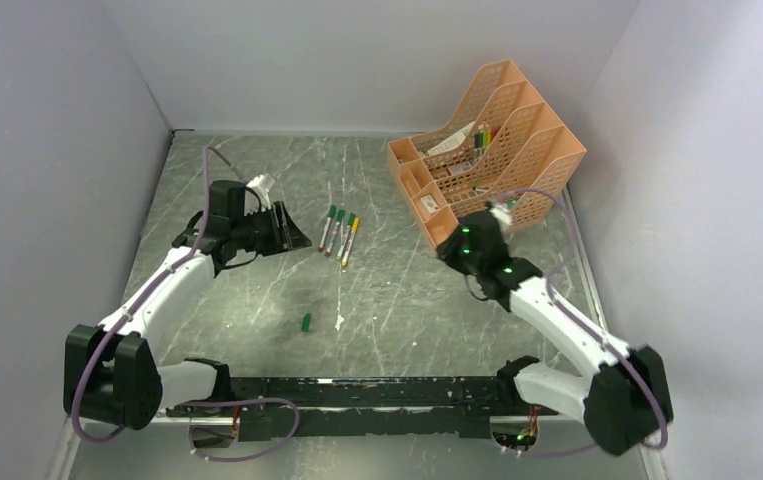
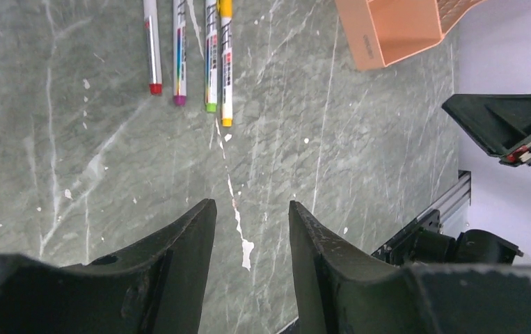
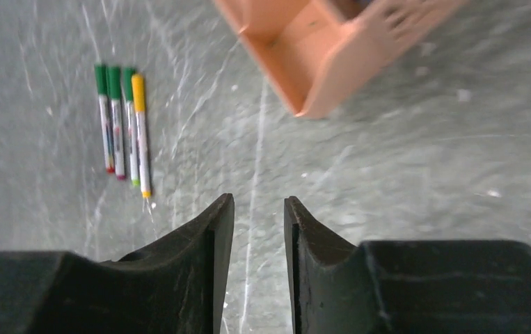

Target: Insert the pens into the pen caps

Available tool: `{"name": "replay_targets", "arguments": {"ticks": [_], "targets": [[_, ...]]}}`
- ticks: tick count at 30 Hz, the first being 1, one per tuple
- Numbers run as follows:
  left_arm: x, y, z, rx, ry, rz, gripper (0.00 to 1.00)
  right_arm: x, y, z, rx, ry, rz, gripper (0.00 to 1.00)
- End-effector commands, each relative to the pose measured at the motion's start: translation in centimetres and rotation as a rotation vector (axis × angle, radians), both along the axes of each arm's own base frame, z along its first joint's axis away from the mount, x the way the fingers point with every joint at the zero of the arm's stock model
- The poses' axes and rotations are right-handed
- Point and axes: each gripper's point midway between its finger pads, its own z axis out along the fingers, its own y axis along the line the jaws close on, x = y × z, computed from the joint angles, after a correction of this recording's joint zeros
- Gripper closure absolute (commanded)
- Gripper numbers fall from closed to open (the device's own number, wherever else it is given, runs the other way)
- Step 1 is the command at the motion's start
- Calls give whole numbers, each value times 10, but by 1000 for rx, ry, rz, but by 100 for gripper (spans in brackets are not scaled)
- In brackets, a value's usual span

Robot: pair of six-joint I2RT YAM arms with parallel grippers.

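Observation:
Several white pens (image 1: 338, 234) lie side by side mid-table. Three wear dark green caps and one a yellow cap at their far ends, seen in the right wrist view (image 3: 123, 129). Their near ends are red, purple, green and yellow in the left wrist view (image 2: 193, 56). One loose green pen cap (image 1: 306, 322) lies nearer the front. My left gripper (image 1: 297, 238) is open and empty just left of the pens, hovering over bare table (image 2: 252, 205). My right gripper (image 1: 444, 249) is open and empty to their right, beside the organizer (image 3: 257, 200).
An orange mesh desk organizer (image 1: 517, 140) stands at the back right, holding multicoloured markers (image 1: 479, 138); its corner shows in both wrist views (image 2: 387, 35) (image 3: 318, 62). A tiny white patch of the tabletop's marble pattern shows beside the loose cap. A black rail (image 1: 357, 390) runs along the near edge.

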Motion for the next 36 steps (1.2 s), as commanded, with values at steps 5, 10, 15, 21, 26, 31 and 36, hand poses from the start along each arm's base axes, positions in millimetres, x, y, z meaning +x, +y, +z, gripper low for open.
{"name": "replay_targets", "arguments": {"ticks": [5,10,15,21,26,31,36], "targets": [[4,19,2,143,-24,44,42,10,115,4,-265,-41,206,54],[7,65,-10,342,-8,205,37,-9,173,-1,-424,-25,342,38],[9,78,-1,308,-27,281,36,-20,191,2,-430,-58,388,32],[11,94,3,287,-18,390,35,-26,192,26,-378,-143,460,26],[8,99,-9,269,24,457,35,-39,197,28,-362,-130,557,22],[-1,115,-30,303,135,513,32,-54,201,12,-324,-122,649,21],[-9,154,-43,199,239,614,28,-73,221,-21,-302,-80,781,24]]}}
